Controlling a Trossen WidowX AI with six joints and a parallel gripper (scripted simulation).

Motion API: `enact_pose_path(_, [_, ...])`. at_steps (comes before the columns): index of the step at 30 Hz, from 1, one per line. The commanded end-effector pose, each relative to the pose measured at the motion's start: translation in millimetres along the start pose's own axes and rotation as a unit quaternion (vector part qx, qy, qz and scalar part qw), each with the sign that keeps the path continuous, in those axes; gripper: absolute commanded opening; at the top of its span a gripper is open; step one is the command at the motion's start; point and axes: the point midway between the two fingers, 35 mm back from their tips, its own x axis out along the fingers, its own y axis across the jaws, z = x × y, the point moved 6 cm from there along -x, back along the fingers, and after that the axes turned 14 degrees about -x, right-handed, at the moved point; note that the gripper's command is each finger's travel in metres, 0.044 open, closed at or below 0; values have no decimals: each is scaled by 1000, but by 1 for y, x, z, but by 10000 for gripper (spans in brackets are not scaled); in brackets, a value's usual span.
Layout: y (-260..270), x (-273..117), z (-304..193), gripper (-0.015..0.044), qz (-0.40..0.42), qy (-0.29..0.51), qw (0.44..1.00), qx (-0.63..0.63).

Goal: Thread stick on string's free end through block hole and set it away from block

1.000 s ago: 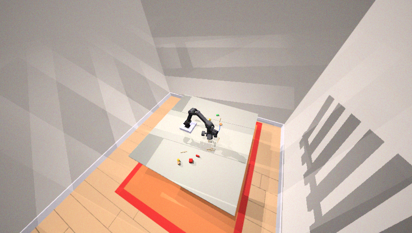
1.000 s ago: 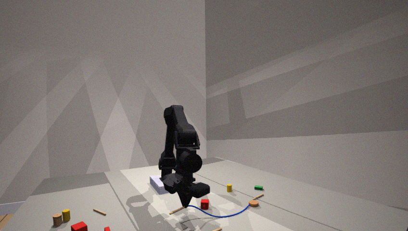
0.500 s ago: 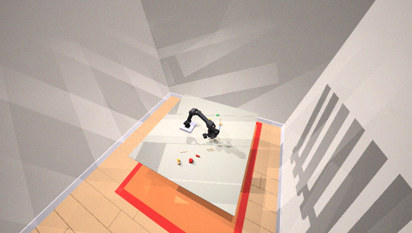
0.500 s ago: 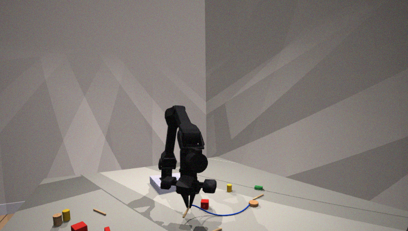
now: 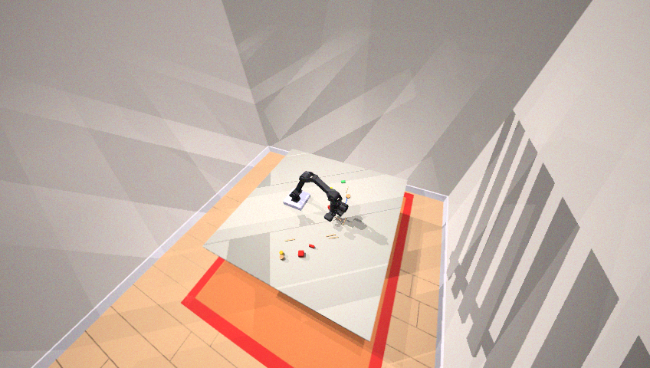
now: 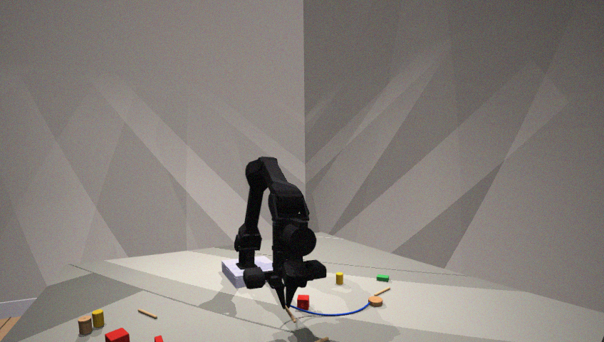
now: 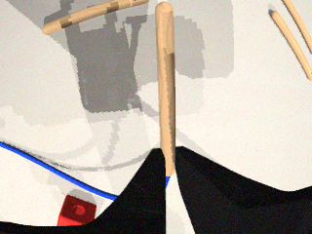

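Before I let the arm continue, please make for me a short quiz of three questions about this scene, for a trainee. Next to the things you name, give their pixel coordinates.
1. True or false: the claw (image 6: 285, 307) (image 7: 167, 156) is shut on a stick (image 6: 290, 313) (image 7: 166, 88).
2. Multiple choice: what colour is the string (image 6: 335, 314) (image 7: 58, 172)?
a) green
b) blue
c) yellow
3. Fill the gap: in the wrist view, the red block (image 6: 303, 302) (image 7: 78, 210) shows a round ____ in its face.

Key: 1. true; 2. b; 3. hole

High top view, farther off, low exterior facing arm, wrist close-up, table shared
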Motion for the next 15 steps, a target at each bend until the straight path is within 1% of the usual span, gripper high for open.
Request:
enact_pose_path(1, [2, -2, 4, 0, 0, -4, 998, -69])
enact_pose_path(8, [7, -2, 9, 0, -1, -4, 980, -197])
enact_pose_path(15, [12, -3, 14, 0, -1, -4, 947, -322])
